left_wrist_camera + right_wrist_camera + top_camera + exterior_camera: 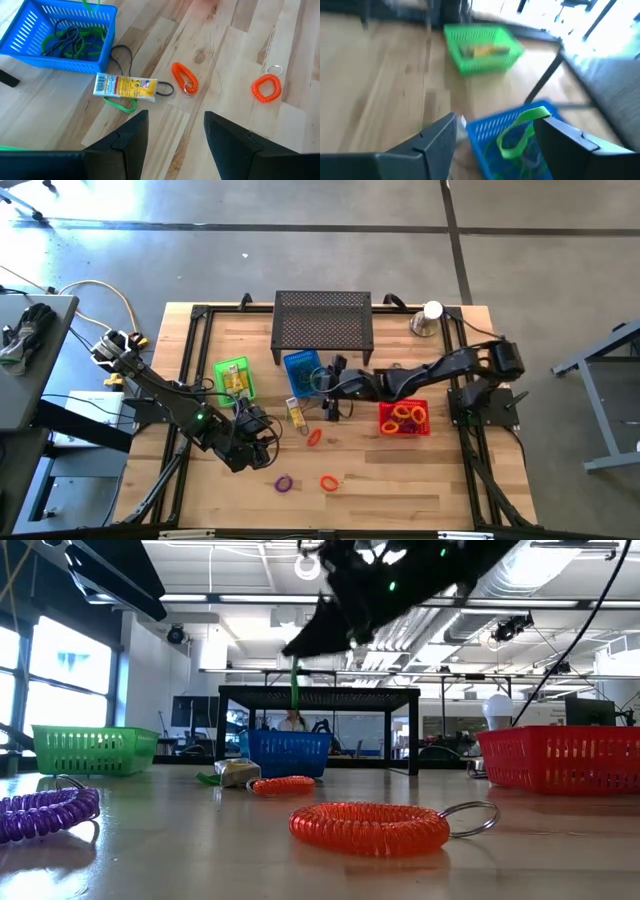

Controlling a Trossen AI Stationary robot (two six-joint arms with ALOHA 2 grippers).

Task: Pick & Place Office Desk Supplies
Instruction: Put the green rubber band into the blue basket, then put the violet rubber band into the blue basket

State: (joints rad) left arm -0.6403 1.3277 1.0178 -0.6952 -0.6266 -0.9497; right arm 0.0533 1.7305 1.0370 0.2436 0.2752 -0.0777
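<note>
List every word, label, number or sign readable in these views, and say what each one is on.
None can be read.
Yellow packet lying beside the blue basket: printed label with a barcode-like white end, text too small to read.
Blue, green basket and red basket: no lettering visible.
Room behind the table, low view: no sign that can be read.

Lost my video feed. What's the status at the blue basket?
Right tool open over blue basket, green band dangling between its fingers. Left tool open, empty, above the bare table near yellow packet. Nothing blocking the basket.
</note>
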